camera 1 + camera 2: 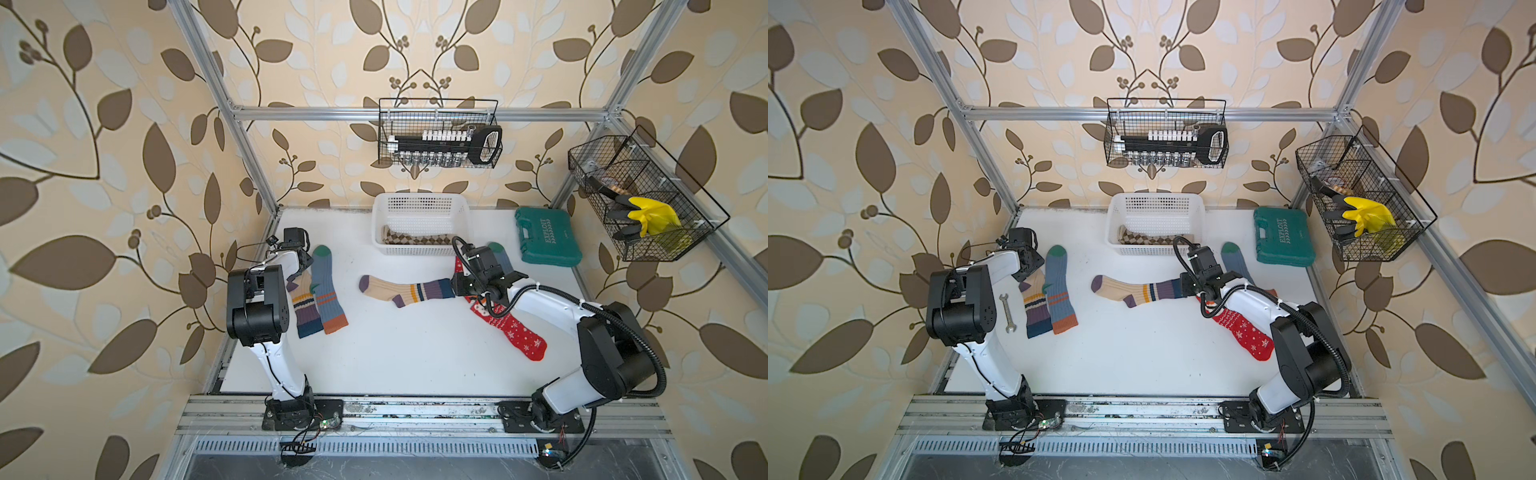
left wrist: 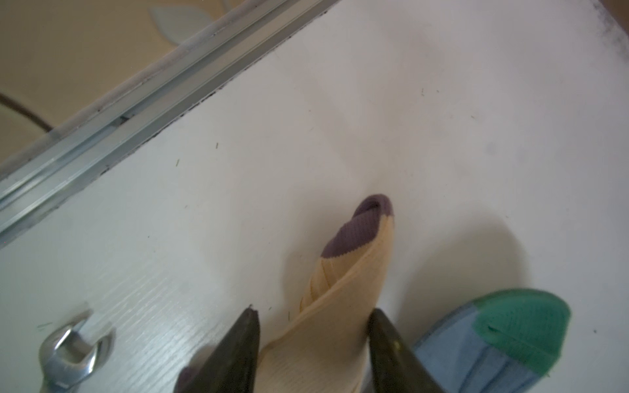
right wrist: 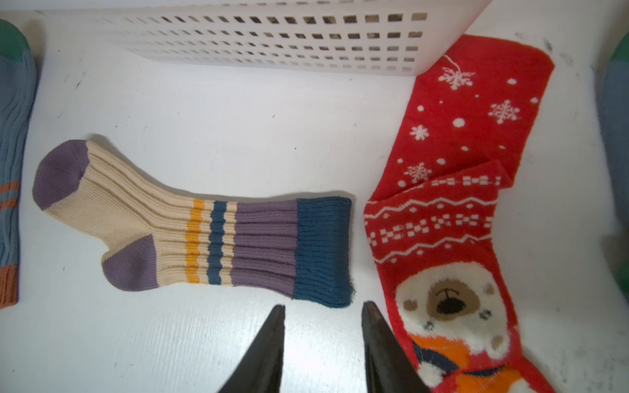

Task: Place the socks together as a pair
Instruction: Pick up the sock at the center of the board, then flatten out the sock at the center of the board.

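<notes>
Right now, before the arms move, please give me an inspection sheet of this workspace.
Surface: white table, small dark specks.
Job's things: left striped sock touching left blue sock; middle striped sock flat, alone; red socks overlapping, partly under right arm; right blue sock behind that arm; argyle socks in white basket.
Clutter: wrench by left arm; green tool case.
Grippers: left gripper pinches left striped sock near its toe; right gripper open, empty, at middle striped sock's cuff.
Cables: black hose loops beside right arm; loose wires at front rail.
Surroundings: metal frame; wire baskets holding socket set, yellow glove; leaf wallpaper.
</notes>
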